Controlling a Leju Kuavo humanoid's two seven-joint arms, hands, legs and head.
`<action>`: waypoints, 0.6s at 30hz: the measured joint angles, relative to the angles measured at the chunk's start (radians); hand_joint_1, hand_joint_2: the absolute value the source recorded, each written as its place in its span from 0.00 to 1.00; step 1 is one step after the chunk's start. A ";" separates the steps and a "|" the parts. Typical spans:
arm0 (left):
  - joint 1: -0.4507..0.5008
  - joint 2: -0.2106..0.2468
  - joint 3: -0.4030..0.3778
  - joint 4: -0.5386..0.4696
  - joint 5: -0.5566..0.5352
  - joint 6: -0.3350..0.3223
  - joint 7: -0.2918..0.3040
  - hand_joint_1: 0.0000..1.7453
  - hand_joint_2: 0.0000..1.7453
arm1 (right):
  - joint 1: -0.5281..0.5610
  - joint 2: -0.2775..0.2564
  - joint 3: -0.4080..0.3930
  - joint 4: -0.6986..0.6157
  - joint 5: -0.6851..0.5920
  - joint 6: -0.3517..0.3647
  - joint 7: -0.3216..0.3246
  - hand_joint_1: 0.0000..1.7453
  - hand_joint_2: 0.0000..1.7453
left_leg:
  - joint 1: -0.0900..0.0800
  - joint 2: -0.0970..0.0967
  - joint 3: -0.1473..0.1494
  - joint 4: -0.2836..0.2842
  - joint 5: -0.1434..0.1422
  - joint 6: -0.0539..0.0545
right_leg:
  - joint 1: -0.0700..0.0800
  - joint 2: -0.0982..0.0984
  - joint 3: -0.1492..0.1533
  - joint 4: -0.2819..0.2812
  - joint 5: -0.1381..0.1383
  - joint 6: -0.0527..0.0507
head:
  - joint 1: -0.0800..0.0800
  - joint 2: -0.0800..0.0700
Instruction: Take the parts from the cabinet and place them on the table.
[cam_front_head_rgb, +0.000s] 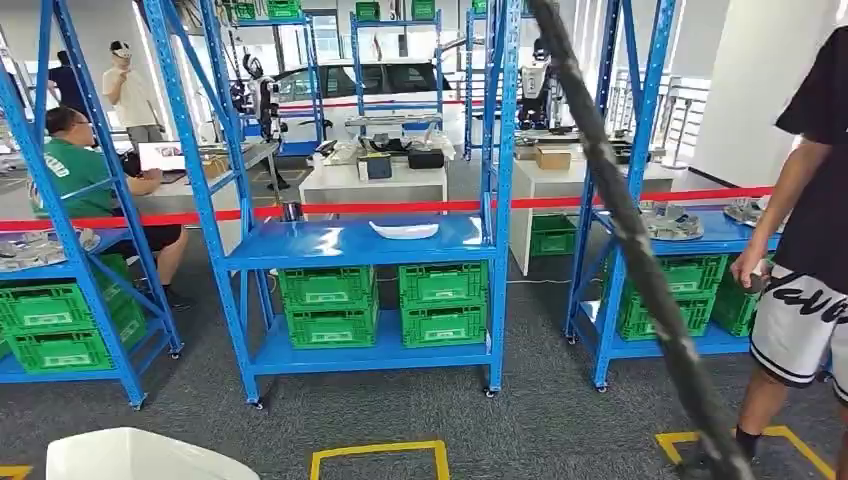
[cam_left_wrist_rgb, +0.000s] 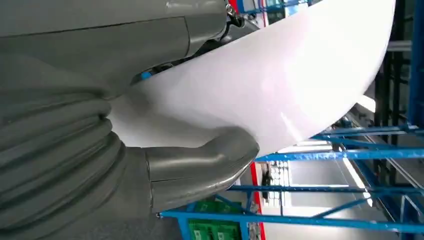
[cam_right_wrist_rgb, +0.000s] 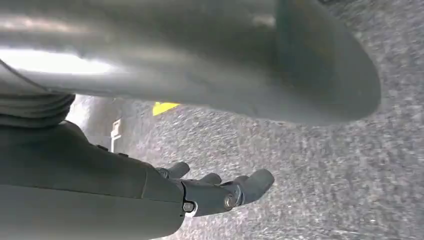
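white curved part sits clamped in the robot's left hand, thumb pressed under its rim; the same part shows at the head view's lower left. beyond stands a blue cabinet with another white part on its shelf, green crates below. right hand hangs over carpet, fingers apart, holding nothing.

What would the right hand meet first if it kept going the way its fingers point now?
Probably the grey carpet floor. The right hand holds nothing, and nothing shows beyond its fingers but carpet; depth is unclear.
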 joint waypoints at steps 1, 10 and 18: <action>0.009 -0.001 0.000 0.000 0.001 0.000 -0.001 1.00 1.00 | 0.002 0.000 0.000 0.000 0.000 0.001 0.000 0.00 0.00 | 0.001 0.002 -0.016 0.063 -0.017 -0.004 | 0.000 -0.009 -0.009 0.002 0.005 0.001 | 0.000 0.000; 0.034 -0.009 0.000 -0.009 0.001 0.000 -0.005 1.00 1.00 | 0.000 0.000 0.001 0.000 0.000 0.003 0.000 0.00 0.00 | -0.011 0.065 0.180 -0.218 0.061 0.030 | 0.006 -0.088 -0.033 0.020 0.022 0.032 | 0.002 0.000; -0.020 -0.032 -0.005 0.062 0.037 -0.017 0.027 1.00 1.00 | 0.007 -0.003 0.001 0.000 0.011 -0.007 0.051 0.00 0.00 | -0.009 -0.026 0.143 -0.214 0.098 0.060 | 0.002 0.019 -0.163 0.301 -0.100 0.047 | 0.003 0.000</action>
